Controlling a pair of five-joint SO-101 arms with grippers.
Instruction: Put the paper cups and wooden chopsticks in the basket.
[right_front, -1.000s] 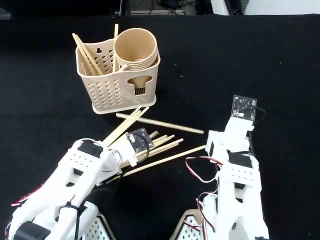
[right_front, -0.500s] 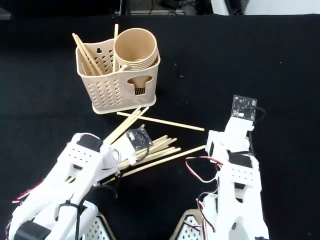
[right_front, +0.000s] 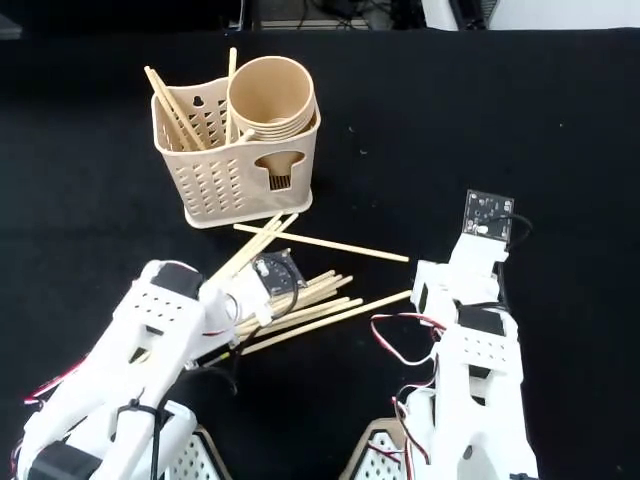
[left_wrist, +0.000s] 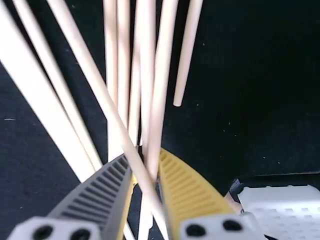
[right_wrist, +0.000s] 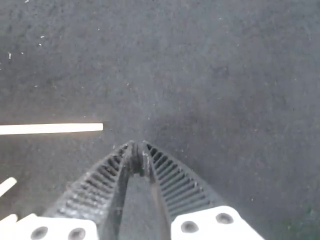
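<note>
Your left fingers (left_wrist: 187, 195) are clenched on chopsticks (right_front: 310, 295) from the loose heap on the black tabletop (right_front: 520, 120). In the left wrist view a couple of sticks run straight through the narrow gap between the grey finger and the yellow one, and another crosses slantwise over the top. The rest fan out beyond the fingertips. About eight sticks make up this heap, though they overlap too much for an exact count.

One single chopstick (right_front: 320, 244) lies apart from the heap, beyond your left fingers and between them and the one basket (right_front: 235, 180). Farther out from those fingers, the basket holds one nested stack of paper cups (right_front: 272, 95) with about four rims showing. At least three upright chopsticks (right_front: 175, 105) stand in the compartment beside the cups.

Your right fingers (right_wrist: 170, 185) are pressed tip to tip and grasp nothing above bare tabletop. The blunt end of one stick lies off to the side of their tips, not touching them.
</note>
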